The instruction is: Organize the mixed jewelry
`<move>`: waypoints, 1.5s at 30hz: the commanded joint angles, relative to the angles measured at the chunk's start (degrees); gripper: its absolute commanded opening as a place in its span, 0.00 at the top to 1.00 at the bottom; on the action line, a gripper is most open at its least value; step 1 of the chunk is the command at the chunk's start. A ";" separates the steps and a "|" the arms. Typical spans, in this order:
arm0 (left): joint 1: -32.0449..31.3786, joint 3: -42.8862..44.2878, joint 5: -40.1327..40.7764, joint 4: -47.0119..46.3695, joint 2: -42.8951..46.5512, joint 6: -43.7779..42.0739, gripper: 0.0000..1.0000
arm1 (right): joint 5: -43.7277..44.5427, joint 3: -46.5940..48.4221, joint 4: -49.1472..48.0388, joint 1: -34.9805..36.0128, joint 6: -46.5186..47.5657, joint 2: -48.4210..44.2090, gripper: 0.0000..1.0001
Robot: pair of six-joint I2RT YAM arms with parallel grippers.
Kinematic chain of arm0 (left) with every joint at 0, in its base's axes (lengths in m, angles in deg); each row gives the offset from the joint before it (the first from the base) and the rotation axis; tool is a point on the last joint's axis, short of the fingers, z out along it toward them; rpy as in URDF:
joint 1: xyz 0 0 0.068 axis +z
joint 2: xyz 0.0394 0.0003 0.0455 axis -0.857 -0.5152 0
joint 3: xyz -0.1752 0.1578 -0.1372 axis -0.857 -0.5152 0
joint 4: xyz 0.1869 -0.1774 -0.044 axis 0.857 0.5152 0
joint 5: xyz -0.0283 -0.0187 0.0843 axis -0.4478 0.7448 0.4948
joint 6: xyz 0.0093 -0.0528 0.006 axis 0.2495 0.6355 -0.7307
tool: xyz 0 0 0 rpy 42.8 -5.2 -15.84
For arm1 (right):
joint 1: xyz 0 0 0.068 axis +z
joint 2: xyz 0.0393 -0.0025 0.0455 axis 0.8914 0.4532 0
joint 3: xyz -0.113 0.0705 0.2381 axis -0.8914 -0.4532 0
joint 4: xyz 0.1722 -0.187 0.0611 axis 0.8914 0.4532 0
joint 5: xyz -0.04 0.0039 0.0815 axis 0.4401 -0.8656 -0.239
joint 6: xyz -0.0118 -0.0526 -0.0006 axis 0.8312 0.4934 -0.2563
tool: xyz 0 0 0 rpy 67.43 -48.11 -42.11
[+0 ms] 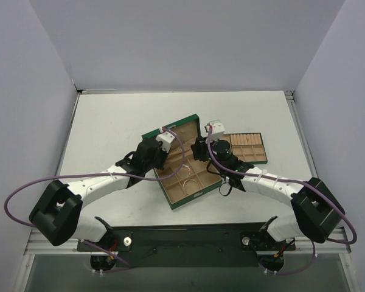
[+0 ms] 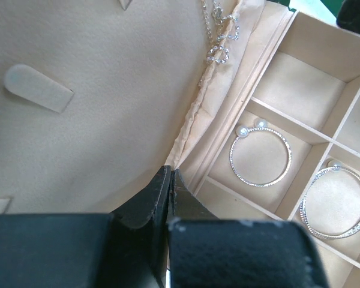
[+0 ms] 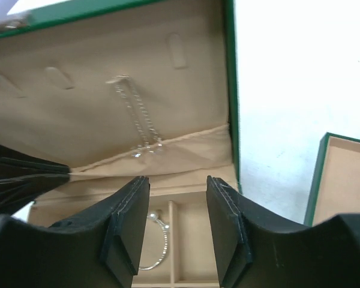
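The green box (image 1: 184,201) stands open in the middle of the table, its tan-lined lid (image 2: 108,108) raised. A fine pale chain (image 3: 135,120) hangs on the lid's lining, down to the pocket hem. Two silvery bangles with pearl ends lie in separate compartments, one behind the other. My left gripper (image 2: 170,174) is shut, its tips against the pocket hem at the lid's base, with the hem pinched between them. My right gripper (image 3: 177,183) is open above the compartments, facing the chain, with a bangle (image 3: 159,243) showing below it.
A small green tray (image 1: 249,146) with tan ring rolls sits just right of the box, close to my right arm. Both grippers, the left (image 1: 165,135) and the right (image 1: 212,129), crowd the box's lid. White table stretches behind the box, and grey walls close in the sides and back.
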 commanded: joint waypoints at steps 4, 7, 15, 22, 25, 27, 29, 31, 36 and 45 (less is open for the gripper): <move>-0.83 2.21 -2.61 0.32 1.77 0.81 0.98 | -7.83 4.53 0.03 -4.02 -7.47 5.08 0.65; -0.92 2.21 -2.26 0.32 1.77 0.81 0.98 | -9.49 8.22 1.61 -4.03 -8.44 8.51 0.75; -0.92 2.56 -2.35 0.67 1.94 0.54 1.00 | -11.26 11.13 1.35 -3.94 -10.90 14.05 0.84; -0.92 2.56 -2.61 0.41 2.30 0.54 1.00 | -11.96 11.48 0.65 -3.76 -10.90 14.49 0.84; -0.92 2.39 -2.79 0.49 2.21 0.54 1.00 | -12.93 11.92 0.30 -3.68 -10.64 14.40 0.84; -0.92 2.30 -2.79 0.58 2.21 0.54 1.00 | -13.37 12.01 -0.50 -3.59 -10.29 14.05 0.85; -0.92 2.21 -2.79 0.41 2.21 0.54 1.00 | -13.90 12.36 -0.24 -3.24 -10.29 13.70 0.84; -0.92 2.21 -2.79 0.41 2.30 0.63 1.00 | -13.90 12.45 -0.67 -2.89 -9.76 13.44 0.84; -0.92 2.30 -2.88 0.49 2.30 0.54 1.00 | -14.34 13.77 -0.06 -2.80 -9.41 14.58 0.84; -0.92 2.39 -2.79 0.67 2.56 0.54 1.00 | -11.97 13.59 -0.06 -2.45 -8.71 13.97 0.82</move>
